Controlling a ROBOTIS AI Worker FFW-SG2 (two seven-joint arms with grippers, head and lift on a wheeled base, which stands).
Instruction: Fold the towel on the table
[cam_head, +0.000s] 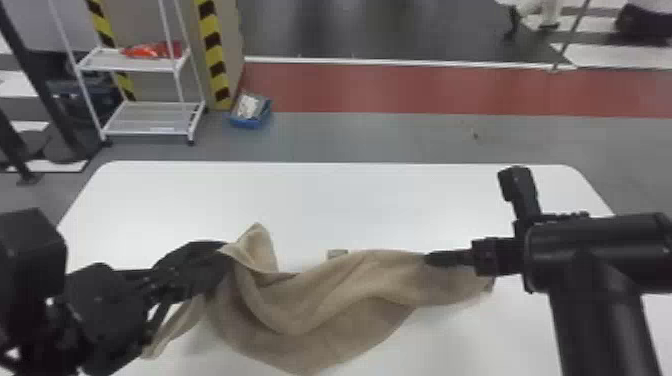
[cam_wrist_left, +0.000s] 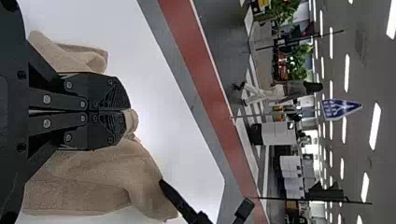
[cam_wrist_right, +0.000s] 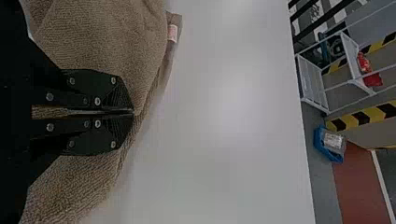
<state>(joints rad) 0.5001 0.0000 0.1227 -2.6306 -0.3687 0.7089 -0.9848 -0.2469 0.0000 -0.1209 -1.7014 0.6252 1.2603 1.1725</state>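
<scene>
One table (cam_head: 380, 200), one towel (cam_head: 320, 310), two end effectors (cam_head: 431, 258).

I log a white table (cam_head: 350, 200); smooth top, straight far edge, both far corners rounded; in my right wrist view a soft patch of light shows on its surface. On its near part I record a beige towel (cam_head: 320, 310), bunched and running left to right in long, twisted folds; one peak rises at its far left, one narrow end trails toward the near left; a small label (cam_wrist_right: 173, 33) shows at its far hem; I cannot tell how much of the cloth actually touches the tabletop.
</scene>
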